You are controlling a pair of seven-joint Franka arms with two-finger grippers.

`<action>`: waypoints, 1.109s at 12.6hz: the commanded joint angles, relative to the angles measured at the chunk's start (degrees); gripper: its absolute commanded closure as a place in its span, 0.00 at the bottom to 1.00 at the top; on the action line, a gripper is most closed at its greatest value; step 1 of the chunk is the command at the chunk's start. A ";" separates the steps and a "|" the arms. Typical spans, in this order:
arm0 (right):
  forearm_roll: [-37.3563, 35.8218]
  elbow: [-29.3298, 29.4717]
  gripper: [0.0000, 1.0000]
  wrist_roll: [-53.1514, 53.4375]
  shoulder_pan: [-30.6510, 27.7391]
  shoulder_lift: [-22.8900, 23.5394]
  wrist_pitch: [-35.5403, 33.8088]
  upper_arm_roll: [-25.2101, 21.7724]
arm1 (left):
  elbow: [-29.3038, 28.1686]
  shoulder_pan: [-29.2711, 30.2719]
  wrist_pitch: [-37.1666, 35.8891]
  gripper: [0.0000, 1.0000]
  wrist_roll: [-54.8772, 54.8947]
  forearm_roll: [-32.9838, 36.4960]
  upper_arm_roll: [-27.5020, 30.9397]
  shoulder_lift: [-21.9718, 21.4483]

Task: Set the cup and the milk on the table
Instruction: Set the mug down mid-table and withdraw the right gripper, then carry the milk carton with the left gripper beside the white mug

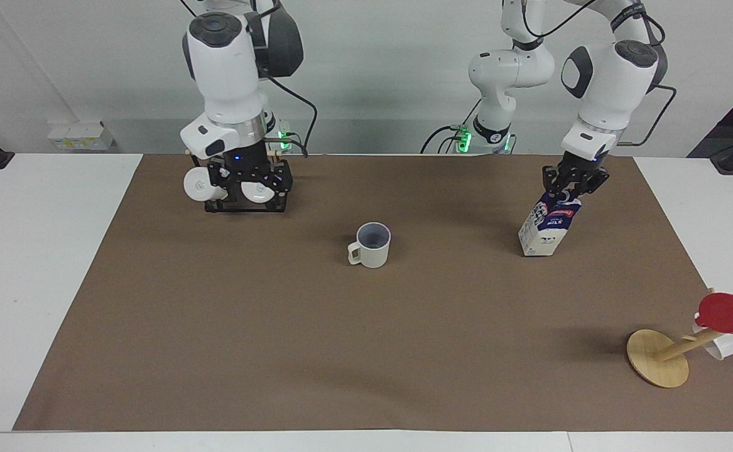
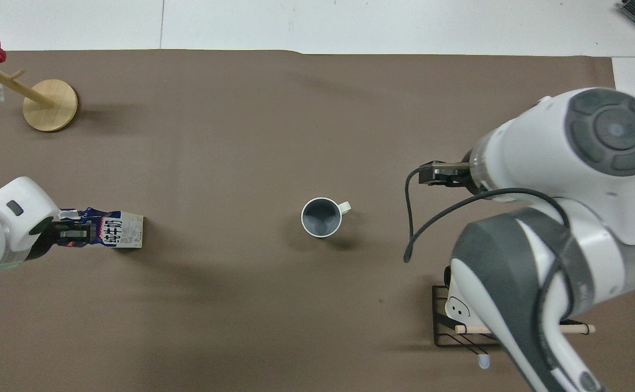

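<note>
Cup (image 1: 371, 245) stands free on mat; left tool (image 1: 572, 183) grips upright milk (image 1: 549, 225).

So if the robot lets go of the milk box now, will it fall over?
Probably not. The milk stands upright, pinched at its top by the left gripper, so it should stay standing. It's tall and narrow, so it may wobble a little. Its base seems to touch the table, which helps.

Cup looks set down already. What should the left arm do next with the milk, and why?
Probably keep hold of the milk and move it toward the middle of the mat. The milk still has its base on the table mat, with the gripper at its top. The cup stands free mid-mat, and the right gripper is up in front of the mug rack. The carton stands upright, so keeping it that way seems wise.
</note>
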 commanded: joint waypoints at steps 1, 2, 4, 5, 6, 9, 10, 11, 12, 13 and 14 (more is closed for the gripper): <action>1.64 -0.82 0.00 -5.40 -4.23 -2.96 -2.44 0.38 | 3.32 -3.48 -3.64 0.65 -5.18 -0.62 -0.27 1.29; 1.64 -0.48 0.00 -5.77 -5.46 -3.58 -3.14 0.38 | 3.41 -5.16 -3.56 0.65 -8.15 -0.80 -0.27 1.20; 1.72 1.54 0.00 -11.10 -8.71 -3.93 -6.56 0.29 | 3.49 -9.72 -3.12 0.67 -13.09 -0.98 -0.18 1.20; 1.72 1.72 0.00 -12.61 -10.47 -4.02 -7.80 0.29 | 3.50 -10.87 -2.59 0.68 -14.93 -0.98 -0.18 1.29; 1.81 2.07 0.00 -13.58 -11.79 -4.20 -8.24 0.29 | 3.76 -11.84 -2.33 0.68 -15.73 -0.98 -0.27 1.37; 2.25 8.29 0.00 -14.65 -14.79 -4.20 -14.20 0.29 | 4.98 -17.62 1.08 0.69 -23.26 -1.33 -0.27 4.17; 2.17 10.41 0.00 -14.65 -15.66 -4.28 -16.14 0.29 | 7.08 -21.13 2.06 0.71 -27.74 -1.33 -0.18 6.45; 2.08 11.91 0.00 -14.65 -16.28 -4.37 -17.64 0.20 | 9.01 -23.34 2.16 0.71 -31.26 -1.24 -0.18 8.30; 1.99 12.70 0.00 -14.56 -16.72 -4.37 -18.26 0.20 | 10.77 -24.93 2.25 0.71 -33.56 -1.24 -0.18 10.15; 2.08 12.36 0.00 -14.56 -16.81 -4.81 -17.57 0.03 | 12.01 -26.25 2.51 0.71 -34.37 -1.15 -0.18 11.30; 1.99 12.10 0.00 -14.47 -16.46 -5.25 -17.65 0.29 | 12.20 -26.44 2.94 0.71 -34.38 -0.98 -0.27 11.92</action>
